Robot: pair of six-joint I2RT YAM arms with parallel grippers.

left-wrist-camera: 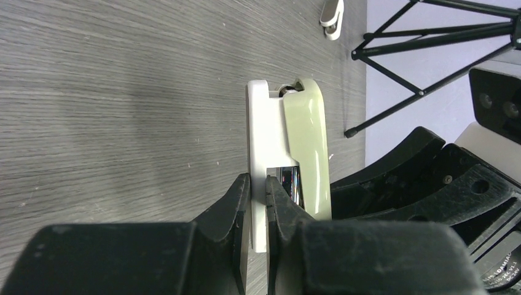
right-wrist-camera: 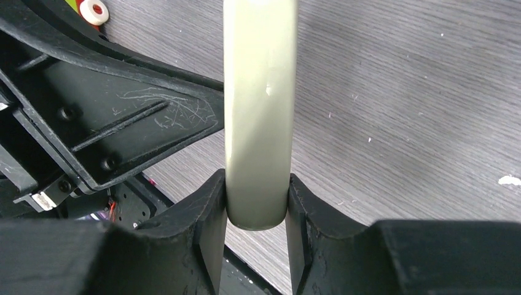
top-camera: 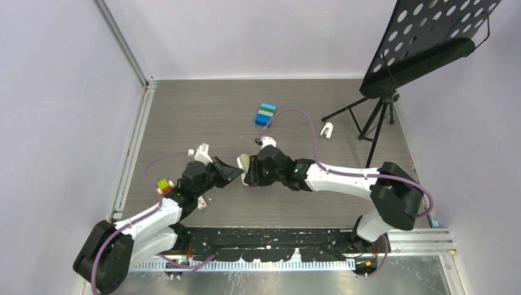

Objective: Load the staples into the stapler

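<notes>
Between the arms, the stapler point(left-wrist-camera: 304, 141) is pinched by left gripper point(left-wrist-camera: 258, 190) and right gripper point(right-wrist-camera: 257, 184), barely opened, staples point(top-camera: 201, 203) not yet loaded.

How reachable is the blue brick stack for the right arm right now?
Probably not yet: the right gripper is shut on the stapler, shared with the left gripper. The way to the brick stack looks open.

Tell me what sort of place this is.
Probably a robot lab test cell: lilac walls box in a grey table, a left arm and right arm are bolted along its near edge, and a perforated black tripod stand sits back right.
</notes>
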